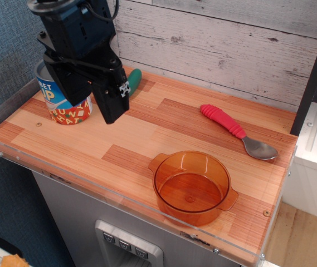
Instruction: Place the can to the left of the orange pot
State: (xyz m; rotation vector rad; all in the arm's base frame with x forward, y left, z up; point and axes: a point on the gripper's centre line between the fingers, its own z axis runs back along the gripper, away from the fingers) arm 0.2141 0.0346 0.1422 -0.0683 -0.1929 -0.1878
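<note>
The can (63,105), blue label with yellow letters and a red band at the bottom, stands upright at the back left of the wooden table top. My black gripper (112,111) hangs just in front and to the right of it and hides its upper right part. The fingers (110,100) read as two dark shapes with a gap between them, so they are open, but I cannot tell whether they are touching the can. The orange pot (191,186), translucent with two small handles, sits empty near the front edge, right of centre and far from the can.
A spoon with a red ribbed handle (233,129) lies at the right back. A green object (135,79) pokes out behind the gripper by the plank wall. A clear acrylic rim (13,153) borders the table's left and front edges.
</note>
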